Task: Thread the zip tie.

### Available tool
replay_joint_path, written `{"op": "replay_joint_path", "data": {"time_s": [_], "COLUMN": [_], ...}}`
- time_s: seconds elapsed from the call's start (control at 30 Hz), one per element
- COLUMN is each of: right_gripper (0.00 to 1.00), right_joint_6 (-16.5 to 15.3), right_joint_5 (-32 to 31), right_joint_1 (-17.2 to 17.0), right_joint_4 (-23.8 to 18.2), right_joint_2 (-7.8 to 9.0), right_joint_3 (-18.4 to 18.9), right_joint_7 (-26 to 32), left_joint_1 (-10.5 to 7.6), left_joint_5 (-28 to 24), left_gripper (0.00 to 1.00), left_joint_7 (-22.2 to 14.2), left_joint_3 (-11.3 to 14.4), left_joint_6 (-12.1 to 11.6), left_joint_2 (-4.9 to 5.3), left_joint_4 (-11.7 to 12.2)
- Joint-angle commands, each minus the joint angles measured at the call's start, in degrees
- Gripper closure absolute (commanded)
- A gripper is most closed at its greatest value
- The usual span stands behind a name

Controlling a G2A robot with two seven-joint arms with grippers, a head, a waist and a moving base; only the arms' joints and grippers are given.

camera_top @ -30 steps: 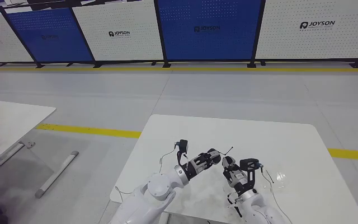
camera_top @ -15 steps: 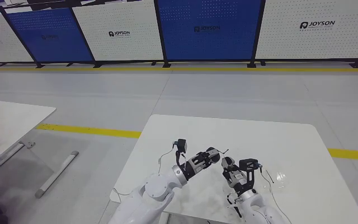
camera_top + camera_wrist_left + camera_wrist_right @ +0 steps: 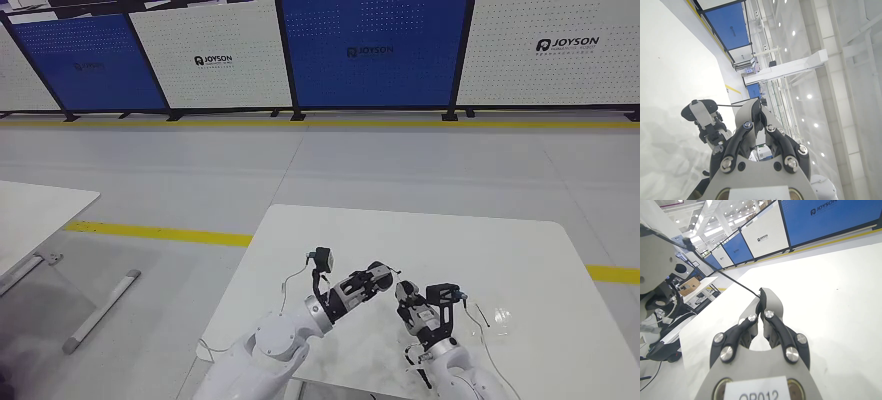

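Spanning the gap between two clenched grippers, a thin black plastic zip tie (image 3: 719, 273) is held taut above a flat white table (image 3: 819, 291). One end of the strap is pinched at the very tips of the right gripper (image 3: 760, 298), whose fingers are closed on it. The other end is clamped in the left gripper (image 3: 760, 110), likewise closed on the zip tie. The small black square locking head (image 3: 688, 243) is seen along the strap, close to the left gripper and well apart from the right gripper. Whether the tail has been passed through that head cannot be told. Several failures are judged possible from here. With so little strap caught at the right gripper's tips, the zip tie could be pulled free if the grippers are drawn apart, and dropped to the table beneath them. Should the strap be twisted between the two grips, the tail would be presented to the slot at an angle and could be bent or jammed. If the grippers are brought together carelessly, a collision of fingertips is risked.
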Motion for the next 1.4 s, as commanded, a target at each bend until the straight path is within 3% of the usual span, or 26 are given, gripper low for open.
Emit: {"op": "replay_joint_path", "data": {"time_s": [0.0,0.13,0.17,0.2,0.43,0.7,0.97,1.37], "right_gripper": [1.00,1.00,0.57,0.00,0.00,0.00,0.00,0.00], "right_joint_6": [-0.12,-0.82,-0.95,-0.99,-2.66,-5.60,-7.34,-7.52], "right_joint_5": [0.04,0.84,1.14,1.59,5.02,10.59,18.26,19.13], "right_joint_1": [0.06,0.35,0.42,0.45,-2.55,-10.79,-17.86,-18.28], "right_joint_4": [0.05,0.28,0.27,0.12,-5.15,-14.56,-17.57,-17.59], "right_joint_2": [0.01,-0.02,-0.04,-0.06,0.51,1.69,2.12,2.11], "right_joint_3": [-0.02,-0.10,-0.08,0.04,4.28,13.60,22.59,23.00], "right_joint_7": [-0.05,-0.04,-0.17,-0.53,-5.66,-13.47,-22.13,-22.57], "left_joint_1": [0.13,0.19,0.08,-0.13,-2.02,-3.45,-4.52,-4.76], "left_joint_5": [-0.15,0.11,0.36,0.58,-0.30,-1.27,-2.48,-2.58], "left_gripper": [1.00,1.00,1.00,1.00,1.00,1.00,1.00,1.00], "left_joint_7": [0.01,0.59,1.05,1.67,5.81,10.07,13.22,13.83], "left_joint_3": [-0.11,-0.29,-0.30,-0.30,-1.11,-1.89,-1.99,-1.88], "left_joint_6": [-0.11,0.01,0.26,0.51,2.01,3.25,3.88,4.18], "left_joint_2": [0.02,0.04,0.03,-0.01,-0.35,-0.73,-1.23,-1.36], "left_joint_4": [-0.16,-0.09,0.20,0.58,3.90,8.93,13.30,14.04]}}
